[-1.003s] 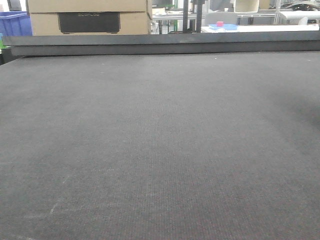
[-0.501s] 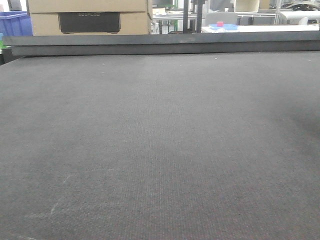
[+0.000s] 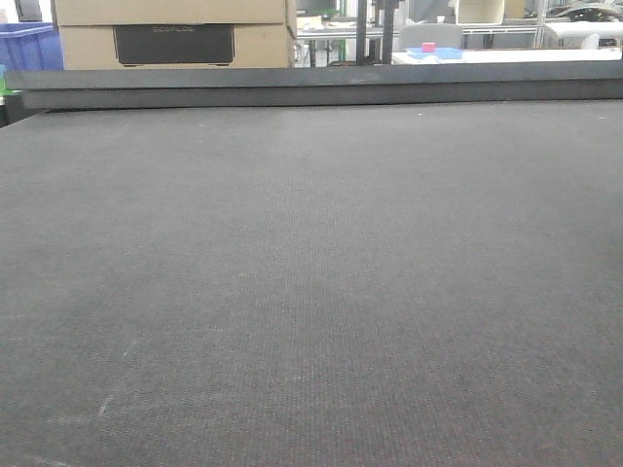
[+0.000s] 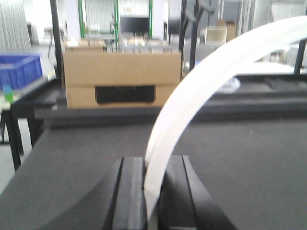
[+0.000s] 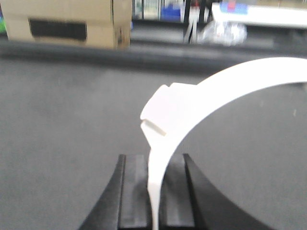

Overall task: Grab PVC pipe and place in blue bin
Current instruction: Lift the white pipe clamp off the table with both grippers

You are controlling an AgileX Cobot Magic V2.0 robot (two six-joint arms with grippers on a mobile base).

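The surface (image 3: 311, 292) runs open to a raised far ledge (image 3: 311, 89), a cardboard box (image 3: 173, 34) beyond it. A PVC pipe (image 5: 240, 79) arcs up before the right end effector (image 5: 154, 165).

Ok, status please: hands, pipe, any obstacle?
Left hand shut on curved white PVC pipe. Right hand shut on similar white piece. Blue bin far left, beyond table. No obstacle seen.

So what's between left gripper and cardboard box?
Left wrist view: bare dark mat, then a raised ledge, before the cardboard box. The left gripper clamps a PVC pipe arcing upward.
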